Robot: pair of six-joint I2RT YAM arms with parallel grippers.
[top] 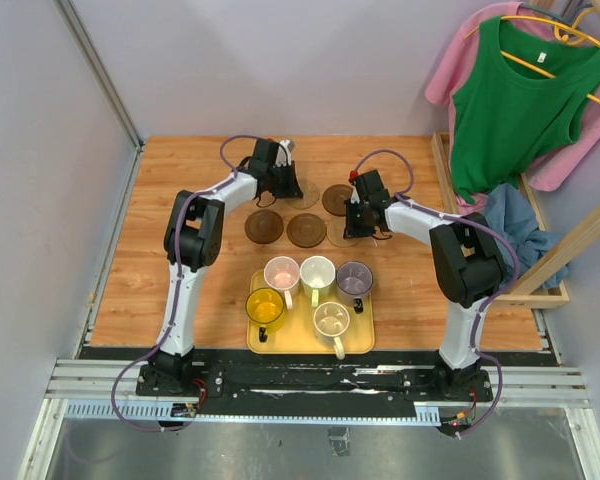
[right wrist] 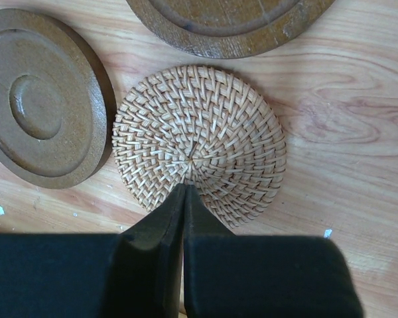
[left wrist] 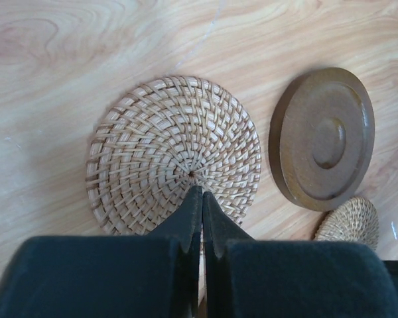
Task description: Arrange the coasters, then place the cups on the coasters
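Two tan woven coasters and three dark brown ones lie on the wooden table behind the tray. My left gripper is shut, its tips resting over the near part of one woven coaster, with a brown coaster to its right. My right gripper is shut too, its tips over the other woven coaster, with one brown coaster to its left and one behind it. Neither gripper holds anything. Several cups stand in the yellow tray: pink, green-white, grey-purple, yellow and cream.
A wooden rack stands at the table's right edge, with a green top, a pink shirt and a blue cloth hanging over it. Grey walls close in the left and back sides.
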